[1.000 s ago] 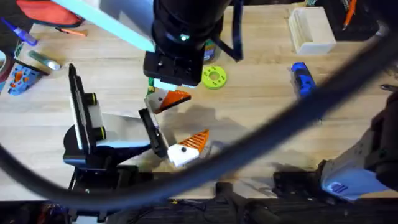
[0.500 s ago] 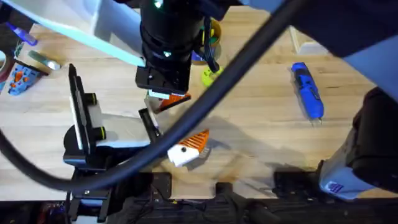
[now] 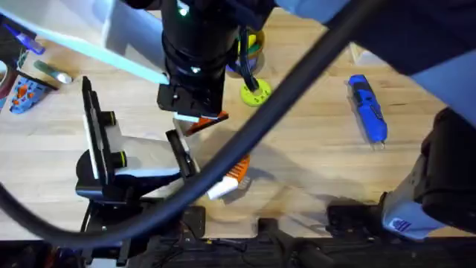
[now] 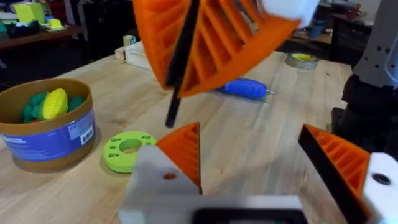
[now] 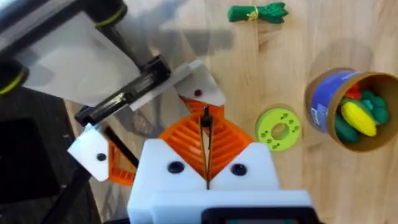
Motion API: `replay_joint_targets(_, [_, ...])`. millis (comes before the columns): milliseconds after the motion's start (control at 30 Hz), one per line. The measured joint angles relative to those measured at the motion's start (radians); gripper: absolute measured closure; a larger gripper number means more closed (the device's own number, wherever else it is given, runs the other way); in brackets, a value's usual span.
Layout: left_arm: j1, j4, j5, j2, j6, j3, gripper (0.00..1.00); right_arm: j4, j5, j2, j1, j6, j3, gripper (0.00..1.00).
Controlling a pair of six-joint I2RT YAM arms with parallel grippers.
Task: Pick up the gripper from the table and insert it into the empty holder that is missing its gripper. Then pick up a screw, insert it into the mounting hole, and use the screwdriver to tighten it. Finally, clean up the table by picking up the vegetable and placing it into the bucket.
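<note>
My right gripper (image 5: 204, 118) is shut, and a thin black screw pokes out from between its orange pads. It hangs just above the upper finger of my left gripper (image 4: 249, 130), which is open wide. That finger is the white holder (image 5: 200, 87), with the orange gripper (image 4: 183, 149) seated in it and a small hole on top. In the overhead view the right gripper (image 3: 208, 119) is over that spot. The blue screwdriver (image 3: 368, 108) lies to the right. The dark-green vegetable (image 5: 258, 12) lies beyond the left arm. The bucket (image 5: 351, 109) holds toy vegetables.
A lime-green disc (image 3: 255, 93) lies beside the bucket (image 3: 251, 43). A pale box (image 3: 364, 52) sits at the back right, largely behind the right arm. A black cable (image 3: 297, 82) crosses the overhead view. Small parts (image 3: 22, 93) lie at the far left edge.
The right arm has shifted left and closer over the left gripper's upper finger. The left arm has stayed where it was.
</note>
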Motion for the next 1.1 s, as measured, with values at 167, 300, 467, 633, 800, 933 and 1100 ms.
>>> replay_joint_targets(167, [0.0, 0.0, 0.0, 0.0, 0.0, 0.0, 0.016, -0.004, -0.045, 0.0, 0.0, 0.001, 0.0, 0.995])
replay_joint_targets(300, [0.0, 0.0, 0.0, 0.0, 0.0, 0.0, 0.015, -0.008, -0.051, 0.0, 0.0, 0.001, 0.0, 0.995])
replay_joint_targets(467, [0.0, 0.0, 0.0, 0.0, 0.0, 0.0, 0.015, -0.016, -0.039, 0.008, 0.0, 0.0, 0.0, 0.995])
replay_joint_targets(633, [0.0, 0.0, 0.0, 0.0, 0.0, 0.0, 0.015, -0.007, -0.029, 0.024, 0.0, 0.001, 0.0, 0.995])
replay_joint_targets(800, [0.0, 0.0, 0.0, 0.0, 0.0, 0.0, 0.015, -0.006, -0.025, 0.027, 0.0, 0.001, 0.0, 0.995])
replay_joint_targets(933, [0.0, 0.0, 0.0, 0.0, 0.0, 0.0, 0.015, -0.006, -0.025, 0.027, 0.0, 0.001, 0.0, 0.995])
replay_joint_targets(1100, [0.0, 0.0, 0.0, 0.0, 0.0, 0.0, 0.016, -0.012, -0.025, 0.027, 0.0, 0.0, 0.0, 0.995])
